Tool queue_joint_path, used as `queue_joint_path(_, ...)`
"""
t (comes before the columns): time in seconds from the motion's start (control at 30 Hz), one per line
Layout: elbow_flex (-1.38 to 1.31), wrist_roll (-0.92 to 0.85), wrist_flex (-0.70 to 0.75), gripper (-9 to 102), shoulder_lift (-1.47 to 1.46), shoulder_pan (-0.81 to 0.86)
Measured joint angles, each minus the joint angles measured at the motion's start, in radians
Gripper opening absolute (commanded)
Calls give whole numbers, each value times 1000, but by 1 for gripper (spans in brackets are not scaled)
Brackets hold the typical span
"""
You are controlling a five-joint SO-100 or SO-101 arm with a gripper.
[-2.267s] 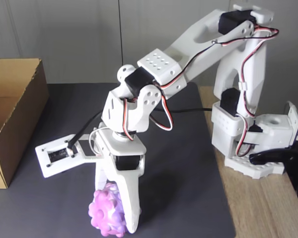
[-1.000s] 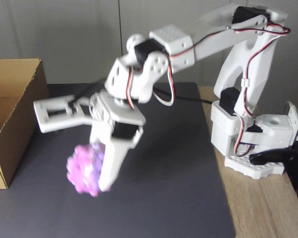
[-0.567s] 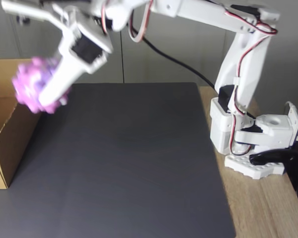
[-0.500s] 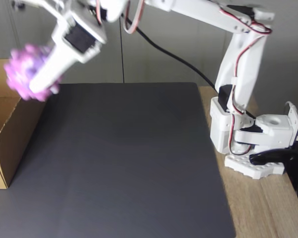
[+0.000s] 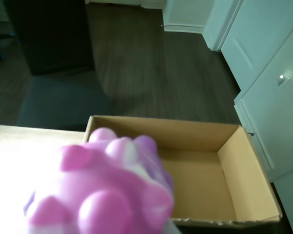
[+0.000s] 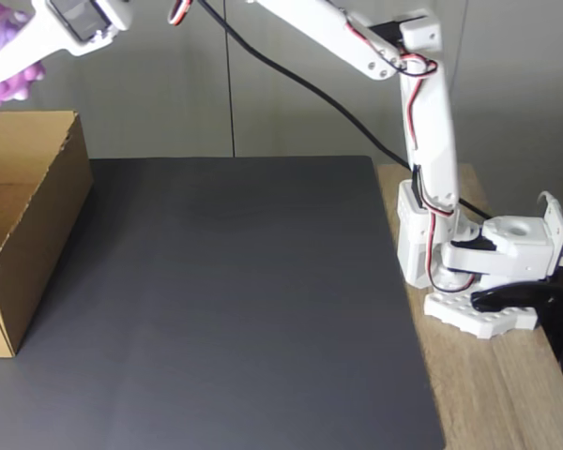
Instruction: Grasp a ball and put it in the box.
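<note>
Pinching the ball (image 6: 2, 56) in the gripper (image 6: 0, 67) high over the box (image 6: 38, 202), far left. Looks soft, light, squishy; best held across the middle.

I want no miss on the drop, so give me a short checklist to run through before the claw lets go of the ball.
1. Ball held in the claw: ok.
2. Box open at the top: ok.
3. Box floor bare where visible: ok.
4. Ball above the box opening in the fixed view: ok.
5. Ball centred over the opening: cannot tell; the wrist view shows it near one end wall.
</note>
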Motion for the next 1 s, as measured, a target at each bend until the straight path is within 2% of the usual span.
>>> queue_joint_path(0.33,-6,3,-253,21,-155,48)
queue_joint_path(0.57,-107,3,-385,20,-337,72)
queue_joint_path(1.0,-107,6,-532,21,-483,91)
